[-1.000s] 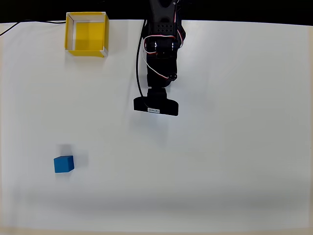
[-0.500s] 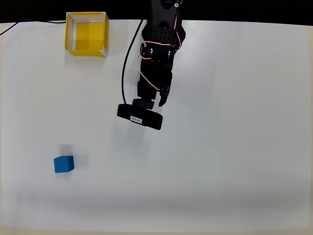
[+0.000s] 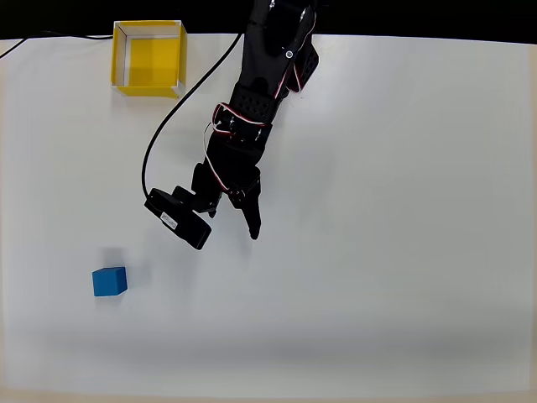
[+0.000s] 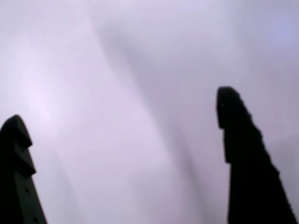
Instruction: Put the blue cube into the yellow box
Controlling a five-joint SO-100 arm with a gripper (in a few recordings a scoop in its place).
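In the overhead view the blue cube (image 3: 110,281) rests on the white table at the lower left. The yellow box (image 3: 151,60) stands open-topped at the back left, with nothing inside it. My black arm reaches from the back centre towards the lower left. My gripper (image 3: 231,220) is open, to the right of and above the cube and well apart from it. In the wrist view my gripper (image 4: 121,112) has both dark fingers (image 4: 238,140) spread wide over bare, blurred table, with nothing between them.
A black cable (image 3: 155,143) loops from the arm over the table between box and gripper. The table's back edge (image 3: 403,37) runs along the top of the overhead view. White tabletop (image 3: 377,252) spreads to the right and front.
The arm has swung from the centre towards the lower left and reached further out, bringing the gripper closer to the blue cube. Cube and box have not moved.
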